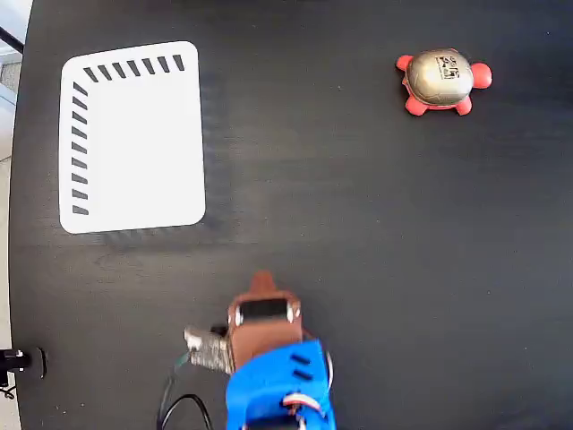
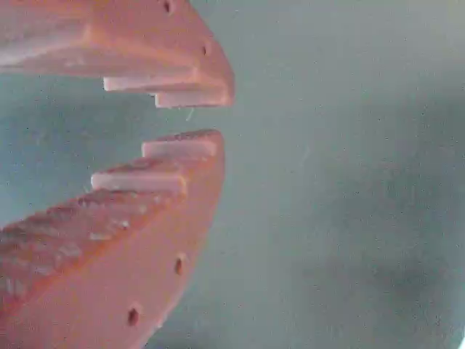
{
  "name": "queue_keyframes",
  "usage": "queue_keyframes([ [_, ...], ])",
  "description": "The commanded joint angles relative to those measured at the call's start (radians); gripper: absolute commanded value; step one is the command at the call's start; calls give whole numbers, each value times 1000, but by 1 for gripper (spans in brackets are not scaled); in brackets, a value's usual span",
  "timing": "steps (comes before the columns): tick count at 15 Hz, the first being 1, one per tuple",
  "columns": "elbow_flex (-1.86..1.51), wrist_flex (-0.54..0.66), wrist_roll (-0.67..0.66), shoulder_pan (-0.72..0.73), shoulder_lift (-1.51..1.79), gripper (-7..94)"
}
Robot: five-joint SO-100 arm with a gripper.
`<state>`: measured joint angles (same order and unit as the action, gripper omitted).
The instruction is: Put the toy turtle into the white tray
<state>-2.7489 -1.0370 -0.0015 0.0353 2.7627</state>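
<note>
Table (image 1: 358, 233): a black surface filled the fixed view, everything resting on it.
White tray (image 1: 134, 143): it lay flat at the upper left of the fixed view, with black slanted stripes along its top and left edges and nothing inside.
Arm (image 1: 277, 385): blue body with a brown wrist section, it sat at the bottom centre, well apart from both tray and turtle.
Toy turtle (image 1: 442, 81): it stood on the table at the upper right, gold shell up, red head and feet showing, far across from the tray.
Gripper (image 2: 200, 120): in the wrist view the orange jaws stood slightly apart with a narrow gap at the tips, holding nothing.
</note>
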Motion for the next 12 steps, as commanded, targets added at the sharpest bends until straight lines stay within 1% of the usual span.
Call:
queue_keyframes([
  [1, 393, -23, -34, -74, -370, 0],
  [4, 850, -152, -160, -241, -773, 0],
  [6, 1112, -236, -245, -318, -980, 0],
  [8, 1296, -245, -291, -370, -1144, 0],
  [12, 1589, -225, -311, -459, -1411, 0],
])
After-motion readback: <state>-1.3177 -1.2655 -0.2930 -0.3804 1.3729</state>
